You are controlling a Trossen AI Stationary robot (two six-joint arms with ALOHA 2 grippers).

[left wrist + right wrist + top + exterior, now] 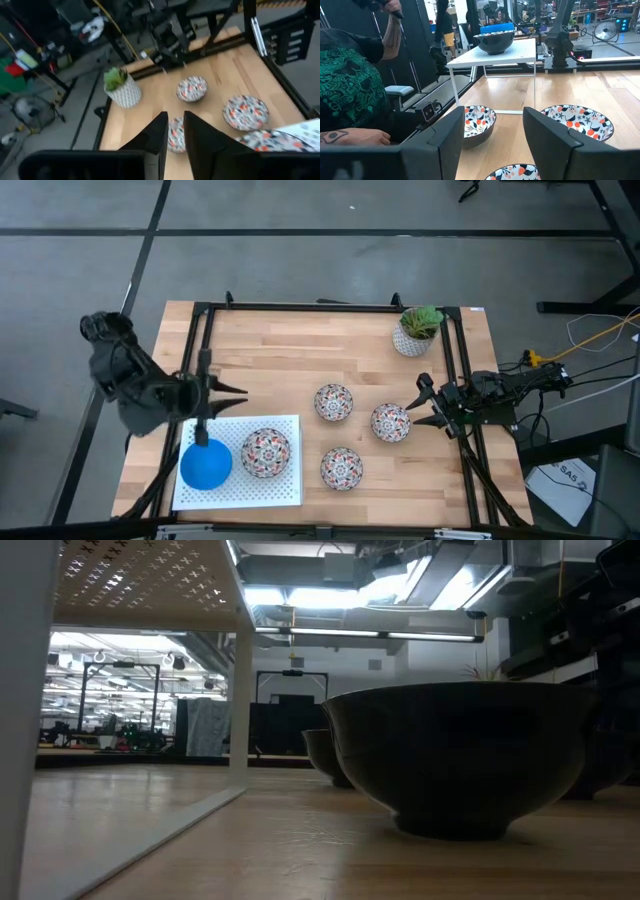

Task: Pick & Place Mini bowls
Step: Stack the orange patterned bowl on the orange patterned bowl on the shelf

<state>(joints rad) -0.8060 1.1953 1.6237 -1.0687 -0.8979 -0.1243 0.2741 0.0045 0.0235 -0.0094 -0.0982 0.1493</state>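
on the counter's front-left corner, a white perforated rack (285, 488) holds two bowls.
a blue bowl (206, 465) and a floral bowl (265, 452) sit on the rack, just beside each other. three floral bowls (341, 468) lie loose on the counter (290, 360). left hand (232, 399) hovers over the rack's far edge, fingers narrowly parted, empty; right hand (420, 402), half open and empty, just beside the rightmost bowl (390, 422).

Blue bowl (206, 465) plain; four patterned bowls (333, 402) white with red-dark floral (one beside the blue); white shelf (285, 488); light wood tabletop (280, 360).
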